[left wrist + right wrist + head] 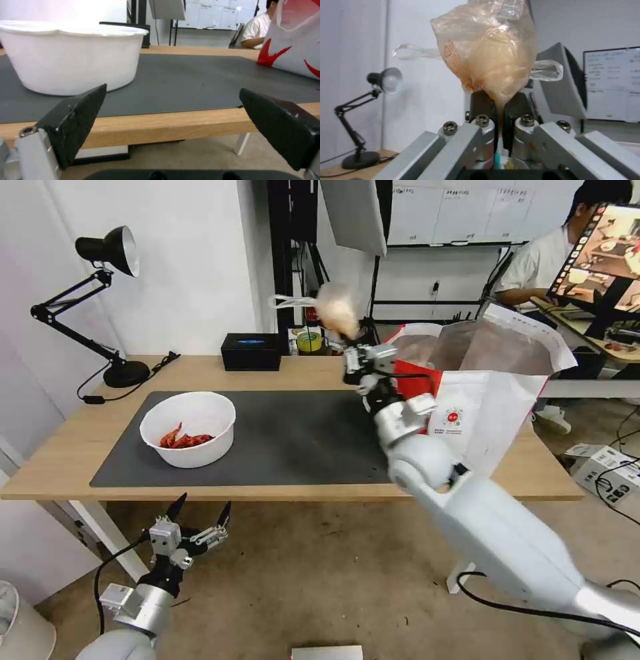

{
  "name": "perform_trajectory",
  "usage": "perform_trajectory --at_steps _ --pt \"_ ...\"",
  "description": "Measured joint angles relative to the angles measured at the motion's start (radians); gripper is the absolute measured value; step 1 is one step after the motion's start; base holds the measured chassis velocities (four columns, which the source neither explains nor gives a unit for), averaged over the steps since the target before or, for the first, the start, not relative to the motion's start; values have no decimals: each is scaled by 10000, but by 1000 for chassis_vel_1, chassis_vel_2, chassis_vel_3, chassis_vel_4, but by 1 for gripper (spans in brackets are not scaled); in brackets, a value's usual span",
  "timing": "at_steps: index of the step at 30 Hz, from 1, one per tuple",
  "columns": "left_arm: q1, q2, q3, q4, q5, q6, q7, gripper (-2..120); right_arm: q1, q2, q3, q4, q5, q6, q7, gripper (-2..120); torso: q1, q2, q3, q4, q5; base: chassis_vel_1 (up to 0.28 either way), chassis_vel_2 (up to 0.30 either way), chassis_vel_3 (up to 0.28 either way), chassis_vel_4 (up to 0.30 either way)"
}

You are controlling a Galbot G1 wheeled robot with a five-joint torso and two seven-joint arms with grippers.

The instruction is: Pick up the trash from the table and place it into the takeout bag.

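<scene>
Here, a small clear bag (486, 55) holding a beige lump is pinched by its lower end in the right gripper (351, 346), raised beside the takeout bag (493, 380), likely for dropping in. The left gripper (200, 511) idles wide open, empty, in front of the table (53, 460).

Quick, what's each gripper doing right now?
Left gripper: open, empty, in front of the table edge.
Right gripper: shut on the small clear bag.
</scene>
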Motion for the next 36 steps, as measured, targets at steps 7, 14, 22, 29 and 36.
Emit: perform_trajectory --at_steps 7,14,22,29,36 --pt "-91 13 147 0 33 5 0 100 -644 -951 1176 434 353 -361 247 2 0 0 1 1 0 0 0 0 0" --pt "-204 7 258 25 47 10 6 100 -1265 -1737 2095 658 552 -729 620 2 1 0 0 0 -1 0 0 0 0" --pt "-367 7 466 80 71 14 10 100 -1899 -2073 2665 1066 1498 -2093 1017 17 0 0 2 1 -2 0 0 0 0" --pt "-468 35 530 166 76 26 10 100 -1933 -2196 2762 1030 1622 -2324 1052 42 0 0 1 1 -2 0 0 0 0" --pt "-540 56 565 189 76 31 8 100 -1913 -2186 2705 968 1576 -2390 1111 68 0 0 1 1 -2 0 0 0 0"
